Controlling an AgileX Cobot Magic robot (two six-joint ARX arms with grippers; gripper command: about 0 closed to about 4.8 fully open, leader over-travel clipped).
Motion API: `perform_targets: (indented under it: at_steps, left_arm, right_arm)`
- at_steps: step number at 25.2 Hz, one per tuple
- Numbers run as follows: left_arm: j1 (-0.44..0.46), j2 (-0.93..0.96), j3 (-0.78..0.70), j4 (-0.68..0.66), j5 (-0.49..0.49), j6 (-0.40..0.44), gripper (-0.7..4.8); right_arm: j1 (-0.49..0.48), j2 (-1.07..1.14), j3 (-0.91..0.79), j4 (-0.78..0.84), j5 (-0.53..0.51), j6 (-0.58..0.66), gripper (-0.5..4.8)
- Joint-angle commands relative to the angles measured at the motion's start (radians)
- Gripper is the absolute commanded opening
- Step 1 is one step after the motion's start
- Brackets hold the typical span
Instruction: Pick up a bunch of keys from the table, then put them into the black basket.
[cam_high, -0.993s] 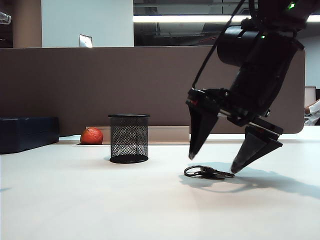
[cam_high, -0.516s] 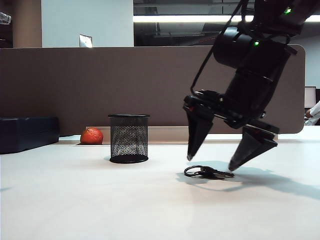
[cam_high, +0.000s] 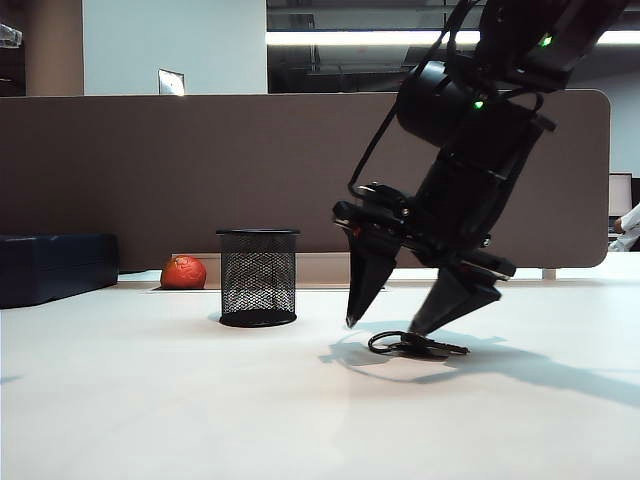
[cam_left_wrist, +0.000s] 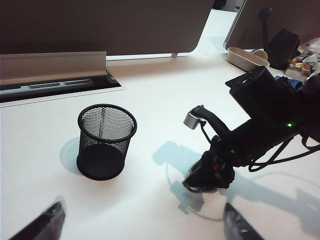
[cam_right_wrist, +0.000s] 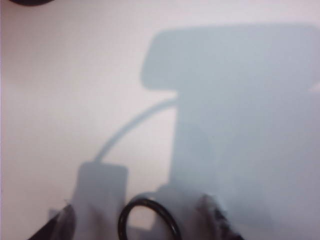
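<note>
The bunch of keys (cam_high: 418, 346), a dark ring with flat keys, lies on the white table (cam_high: 200, 400) to the right of the black basket (cam_high: 258, 277). My right gripper (cam_high: 385, 324) points down over it, open, one fingertip left of the ring and the other resting by the keys. In the right wrist view the key ring (cam_right_wrist: 148, 220) sits between the two blurred fingertips of the right gripper (cam_right_wrist: 141, 226). My left gripper (cam_left_wrist: 143, 228) hangs open above bare table, well short of the basket (cam_left_wrist: 106, 141), nothing between its fingers.
A red-orange ball (cam_high: 184, 272) and a dark blue box (cam_high: 55, 266) sit at the back left against the brown partition (cam_high: 200, 170). A beige tray (cam_left_wrist: 245, 57) stands at the table's far side. The right arm (cam_left_wrist: 265, 125) leans over the table beside the basket.
The right gripper has swung left and dropped lower over the keys. Its fingers have drawn closer together around the ring. The keys, basket and left arm have not moved.
</note>
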Motion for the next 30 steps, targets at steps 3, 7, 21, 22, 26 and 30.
perform_targets:
  at_steps: [3,7,21,22,26,30]
  left_arm:
    - [0.0,-0.002,0.006,0.009,0.001,0.004,4.08]
    - [0.0,-0.002,0.006,0.009,0.0,0.004,4.08]
    - [0.0,-0.002,0.006,0.01,0.001,0.004,4.07]
    - [0.0,-0.002,0.006,0.01,0.001,0.004,4.07]
    - [0.0,-0.002,0.006,0.01,0.001,0.004,4.07]
    - [0.0,-0.002,0.006,0.01,0.0,0.004,4.04]
  right_arm:
    - [0.005,0.021,-0.015,-0.129,-0.011,0.011,3.53]
    - [0.005,0.021,-0.016,-0.185,-0.007,0.006,3.53]
    - [0.005,0.021,-0.016,-0.185,0.019,0.005,0.15]
    - [0.005,0.021,-0.016,-0.184,0.02,0.004,-0.07]
    - [0.005,0.021,-0.015,-0.183,0.036,0.004,-0.09]
    - [0.005,0.02,0.0,-0.196,0.031,-0.001,-0.09]
